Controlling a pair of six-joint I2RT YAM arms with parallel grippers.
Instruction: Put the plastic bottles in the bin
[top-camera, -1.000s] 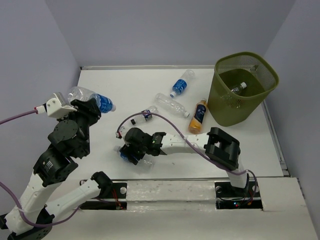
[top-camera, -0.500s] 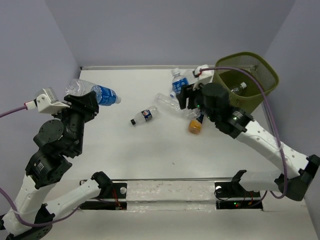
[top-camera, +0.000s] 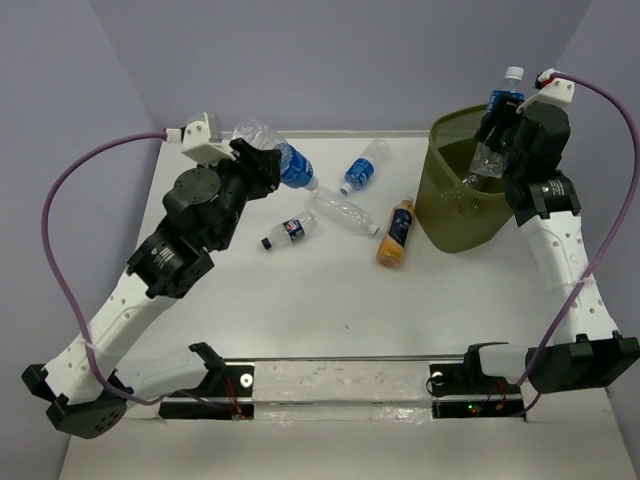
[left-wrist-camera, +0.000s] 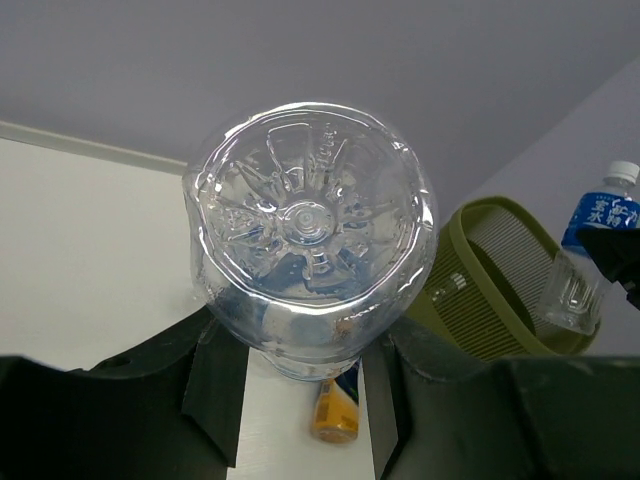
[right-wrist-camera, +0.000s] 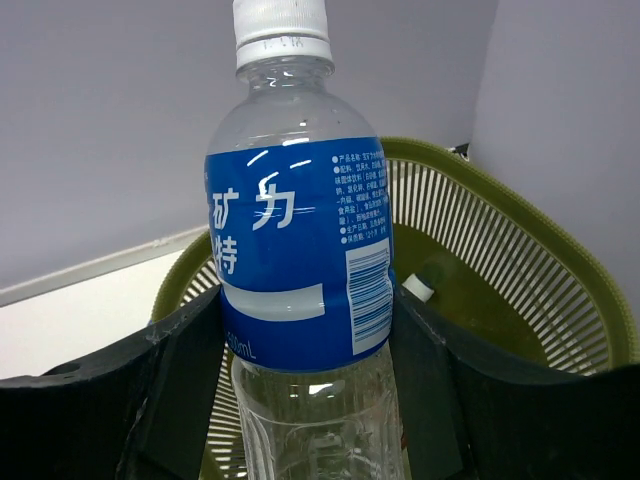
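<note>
The olive-green mesh bin (top-camera: 450, 215) stands at the far right; a bottle lies inside it (right-wrist-camera: 418, 288). My right gripper (top-camera: 497, 135) is shut on a blue-labelled, white-capped bottle (right-wrist-camera: 295, 250) and holds it upright above the bin's rim (right-wrist-camera: 560, 260). My left gripper (top-camera: 262, 165) is shut on a clear blue-labelled bottle (left-wrist-camera: 305, 235), held above the table's far left with its base toward the wrist camera. On the table lie a blue-labelled bottle (top-camera: 362, 166), a clear bottle (top-camera: 343, 210), the orange-filled bottle (top-camera: 395, 233) and a small black-capped bottle (top-camera: 286, 231).
The white table (top-camera: 330, 300) is walled by grey panels at the back and sides. A black rail with both arm bases runs along the near edge (top-camera: 340, 385). The purple cables loop out beside each arm.
My right arm has swung from the near centre of the table up to the bin, carrying a blue-labelled bottle. My left arm has moved right and farther with its bottle.
</note>
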